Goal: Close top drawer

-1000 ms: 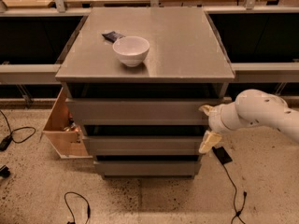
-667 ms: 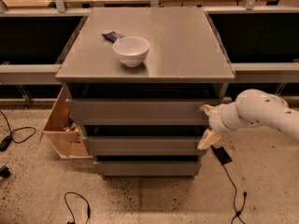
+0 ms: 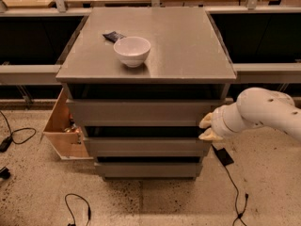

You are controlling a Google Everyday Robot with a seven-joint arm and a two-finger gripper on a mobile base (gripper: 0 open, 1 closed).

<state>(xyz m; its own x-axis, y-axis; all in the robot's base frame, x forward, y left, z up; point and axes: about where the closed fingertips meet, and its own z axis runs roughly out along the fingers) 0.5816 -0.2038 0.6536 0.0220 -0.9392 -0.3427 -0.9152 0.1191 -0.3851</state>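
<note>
Narrower now, the pincer, slightly parted, sits at the top drawer's right end; three drawers, one bowl above.

My gripper, at right end of the top drawer: far side hidden. My arm: cut off by right edge. Drawer interior: lost in shadow. Dark item behind bowl: too small to identify. Wooden box: partly behind cabinet.
</note>
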